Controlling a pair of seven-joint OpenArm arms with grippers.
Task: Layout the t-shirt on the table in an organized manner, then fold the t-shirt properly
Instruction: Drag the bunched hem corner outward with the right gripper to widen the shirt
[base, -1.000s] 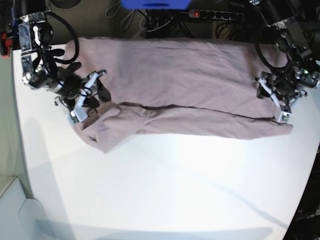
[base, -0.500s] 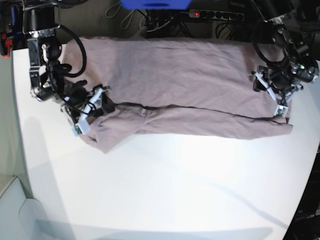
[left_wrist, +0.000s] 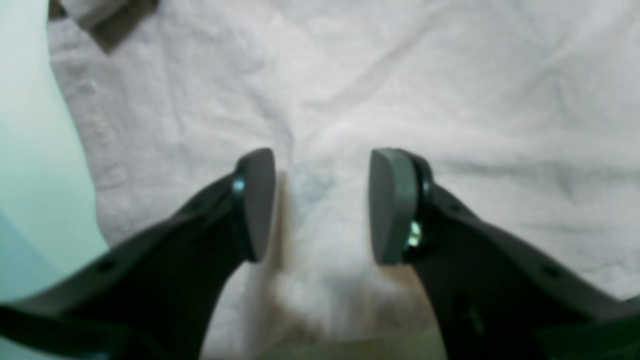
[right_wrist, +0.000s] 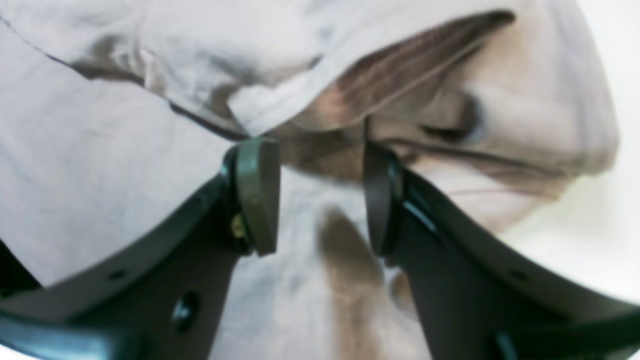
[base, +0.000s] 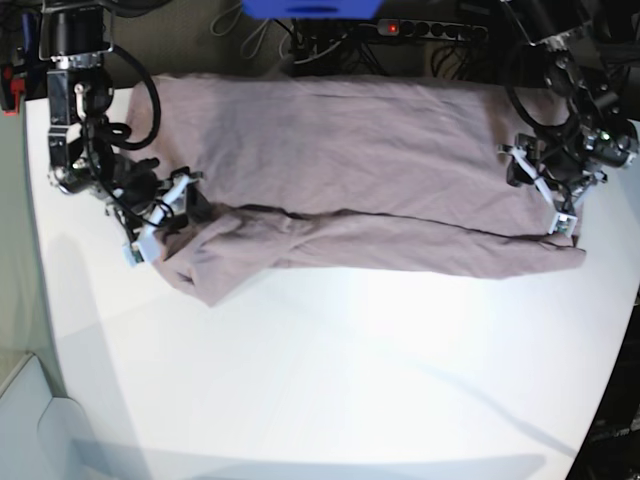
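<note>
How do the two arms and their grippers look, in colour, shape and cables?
Both arms are black and metallic, with looping black cables along them. The left gripper has two dark curved fingers ending in flat, rounded grey-green pads. The right gripper is built the same way. From the base view, white parts show on both grippers.

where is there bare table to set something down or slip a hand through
Free: the wide white matte tabletop below the dusty mauve t-shirt. Crowded: the far strip, shirt ends flanked by the right gripper and left gripper.
</note>
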